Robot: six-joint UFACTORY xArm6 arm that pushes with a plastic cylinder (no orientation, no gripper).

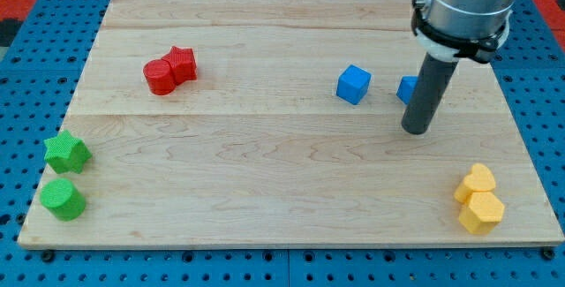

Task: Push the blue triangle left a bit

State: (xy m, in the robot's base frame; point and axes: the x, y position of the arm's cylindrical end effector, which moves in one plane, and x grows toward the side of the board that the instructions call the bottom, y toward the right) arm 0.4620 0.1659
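The blue triangle (407, 89) lies at the view's upper right and is mostly hidden behind my rod, so only its left part shows. My tip (415, 131) rests on the board just below it, slightly to its right. A blue cube (353, 84) sits a short way to the triangle's left.
A red cylinder (160, 77) and a red star-like block (181, 64) touch at the upper left. A green star (66, 152) and a green cylinder (63, 199) sit at the lower left edge. Two yellow blocks (479, 199) sit at the lower right corner. The wooden board (265, 172) lies on a blue pegboard.
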